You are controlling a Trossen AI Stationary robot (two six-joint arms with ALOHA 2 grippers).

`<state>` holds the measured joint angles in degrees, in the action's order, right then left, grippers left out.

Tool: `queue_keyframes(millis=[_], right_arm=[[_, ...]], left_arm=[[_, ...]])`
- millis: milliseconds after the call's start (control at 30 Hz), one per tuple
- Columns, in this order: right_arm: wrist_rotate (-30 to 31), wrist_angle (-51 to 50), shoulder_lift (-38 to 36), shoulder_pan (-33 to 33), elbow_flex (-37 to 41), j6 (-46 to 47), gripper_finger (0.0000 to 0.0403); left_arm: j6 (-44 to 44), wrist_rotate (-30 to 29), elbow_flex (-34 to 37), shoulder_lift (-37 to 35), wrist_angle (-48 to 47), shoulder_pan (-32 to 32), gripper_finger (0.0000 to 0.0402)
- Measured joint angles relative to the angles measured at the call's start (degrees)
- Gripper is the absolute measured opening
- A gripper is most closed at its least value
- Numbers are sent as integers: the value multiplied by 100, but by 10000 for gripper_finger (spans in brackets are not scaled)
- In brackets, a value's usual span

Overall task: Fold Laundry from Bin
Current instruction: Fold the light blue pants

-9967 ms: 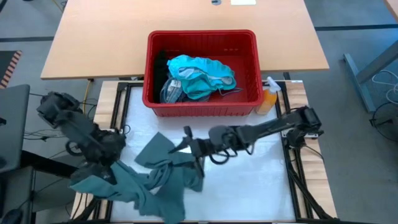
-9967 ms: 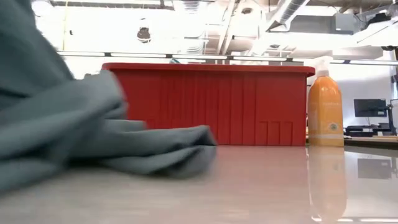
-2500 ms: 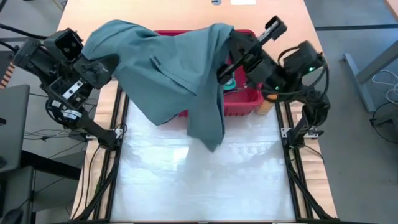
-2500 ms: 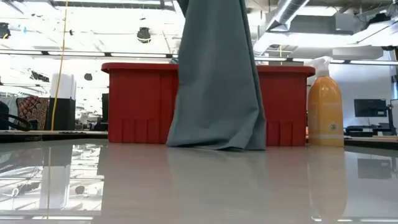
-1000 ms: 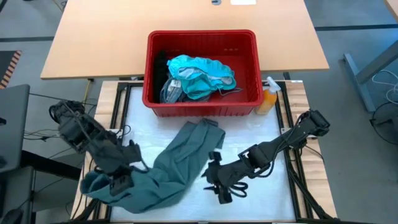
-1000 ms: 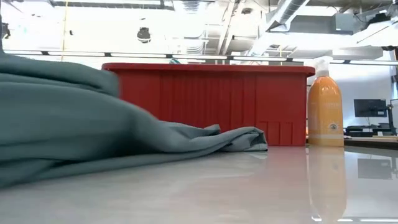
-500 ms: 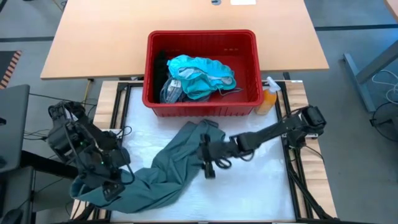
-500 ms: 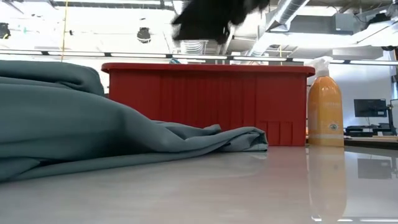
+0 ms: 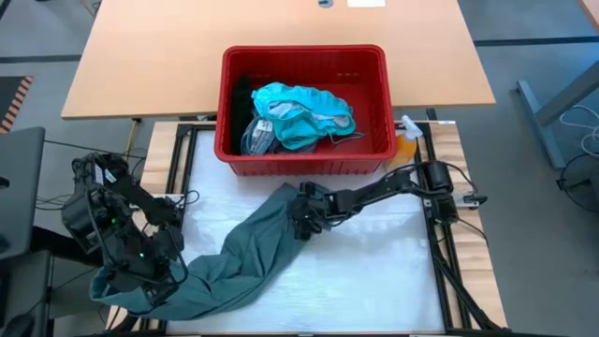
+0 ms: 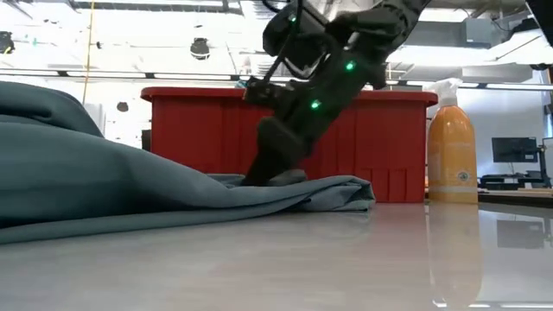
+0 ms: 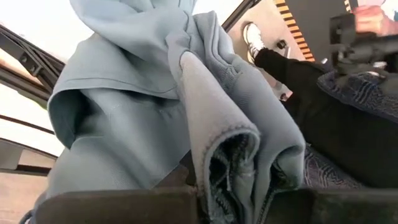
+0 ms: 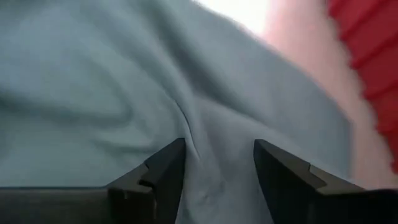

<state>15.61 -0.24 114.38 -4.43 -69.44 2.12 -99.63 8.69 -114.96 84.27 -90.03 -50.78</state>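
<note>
The dull grey-green garment (image 9: 245, 255) lies in a long band from the table's near left corner to just before the red bin (image 9: 304, 154). My left gripper (image 9: 154, 278) is shut on its near left end. My right gripper (image 9: 301, 213) stands open on its far end (image 10: 328, 192), right in front of the bin (image 10: 207, 138). Teal laundry (image 9: 301, 114) and darker pieces fill the bin. My left gripper pinches a bunched fold of several layers (image 11: 231, 163) at the garment's near left end between its two fingers. That end is raised off the table, and the rest trails down onto the tabletop. My right gripper comes down slanting from the table's right, and its open fingers (image 12: 166, 167) rest on the garment's far end. A low ridge of cloth (image 12: 208, 158) stands between them, and the cloth there lies on the table.
An orange spray bottle (image 9: 403, 150) stands at the bin's right corner, also seen as the orange spray bottle (image 10: 452, 151) in the low view. The table's white surface (image 9: 374, 271) is bare to the right of the garment. A wooden table (image 9: 168, 56) lies beyond the bin.
My right gripper has gone from the table's middle toward the far edge and down onto the garment's far end by the bin. My left gripper has shifted toward the table's near edge with the near end, stretching the garment into a longer band.
</note>
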Motion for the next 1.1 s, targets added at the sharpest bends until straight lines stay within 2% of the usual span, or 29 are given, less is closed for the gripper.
queue_keyframes(millis=[67,267,400,533,700,767,900,967,1100], right_arm=[[-49,-33,132,111,-67,497,203],[-1393,-1705,145,176,-99,1709,163],[-1498,-3360,-283,-375,-66,2649,139],[-1698,-4680,-898,-1013,-14,4179,115],[-1681,-5513,-1928,-1753,-44,5875,97],[-1255,-5766,-2302,-2001,-18,6374,94],[-297,-5589,-2942,-2134,-56,6460,94],[-338,-5696,-3012,-2074,-35,6053,102],[-869,-5945,-2858,-1899,-33,5028,140]], left_arm=[[29,-34,0,0,-1,2,25],[167,-501,0,0,-1,2,25],[411,-867,0,2,0,2,25],[770,-1235,0,4,-1,2,25],[1199,-1933,0,7,1,4,25],[1371,-2115,0,7,1,4,25],[1604,-2245,0,9,1,42,25],[1598,-2214,0,9,1,56,25],[1597,-1961,0,9,1,57,25]])
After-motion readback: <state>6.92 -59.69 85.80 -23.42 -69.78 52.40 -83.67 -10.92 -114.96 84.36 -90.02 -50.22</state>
